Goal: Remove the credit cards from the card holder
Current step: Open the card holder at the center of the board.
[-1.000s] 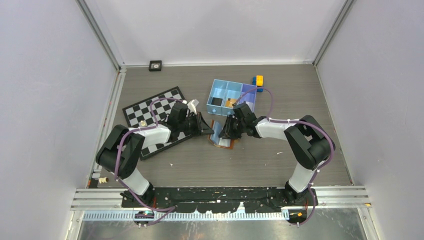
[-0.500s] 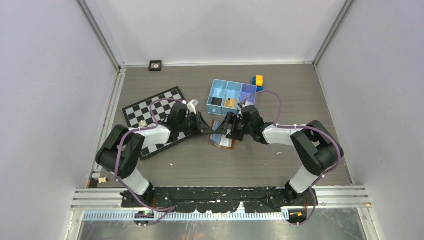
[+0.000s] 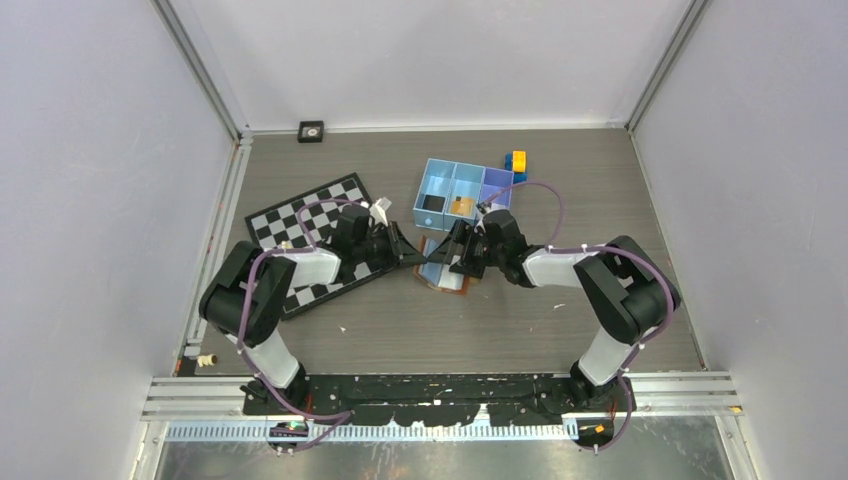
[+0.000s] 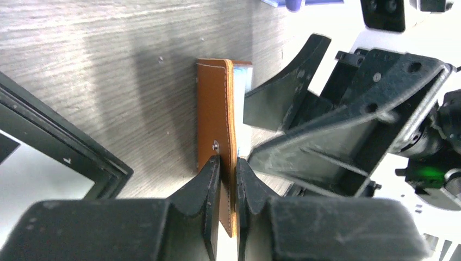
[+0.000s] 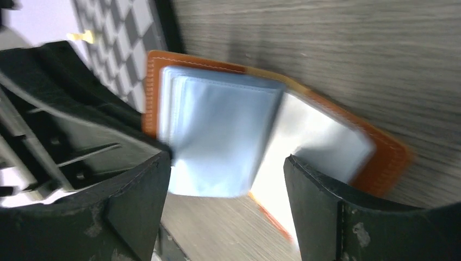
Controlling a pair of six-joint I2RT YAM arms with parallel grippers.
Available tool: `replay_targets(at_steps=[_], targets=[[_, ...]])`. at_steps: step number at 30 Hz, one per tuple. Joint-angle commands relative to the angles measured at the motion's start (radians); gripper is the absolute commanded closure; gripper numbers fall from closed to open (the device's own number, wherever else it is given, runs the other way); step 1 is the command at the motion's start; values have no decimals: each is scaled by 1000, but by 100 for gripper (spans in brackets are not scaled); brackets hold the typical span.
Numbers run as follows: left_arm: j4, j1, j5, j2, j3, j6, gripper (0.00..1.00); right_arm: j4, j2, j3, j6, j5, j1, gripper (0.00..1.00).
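Note:
The brown card holder (image 3: 446, 274) lies open on the table in front of the blue tray, one flap raised. My left gripper (image 4: 228, 166) is shut on the edge of that brown flap (image 4: 216, 117). My right gripper (image 5: 225, 176) is open, its fingers standing either side of the holder's pale inside, touching nothing. A pale blue credit card or pocket layer (image 5: 217, 136) lies against the raised flap; I cannot tell which. The other flap (image 5: 388, 155) rests flat on the wood. From above the two grippers (image 3: 420, 258) (image 3: 455, 256) face each other over the holder.
The blue three-compartment tray (image 3: 497, 210) stands just behind the holder, with a dark flat piece (image 3: 430, 202) in its left compartment and a brown one (image 3: 461, 205) in the middle. A yellow-and-blue block (image 3: 517, 162) sits behind it. A checkerboard (image 3: 300, 225) lies under the left arm.
My right gripper has opened wide from nearly shut and risen a little. The left gripper has kept its hold on the flap.

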Motion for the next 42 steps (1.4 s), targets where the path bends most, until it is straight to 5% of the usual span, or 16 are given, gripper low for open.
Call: replay_targets(at_steps=[1, 7, 15, 20, 25, 33, 42], targets=[[153, -9, 68, 63, -12, -82, 93, 196, 53, -12, 77, -112, 33, 19], [197, 11, 83, 77, -29, -112, 91, 205, 25, -31, 65, -103, 33, 19], [195, 22, 77, 70, -36, -114, 94, 128, 14, -18, 42, -51, 32, 41], [228, 22, 91, 75, -42, -128, 87, 50, 17, 8, 13, -23, 33, 47], [235, 22, 91, 61, -49, -126, 74, 8, 30, 26, 0, -15, 33, 37], [268, 22, 105, 70, -53, -142, 82, 5, 25, 27, -5, -13, 38, 27], [250, 22, 101, 71, -49, -136, 84, -9, 35, 38, -3, -9, 40, 55]])
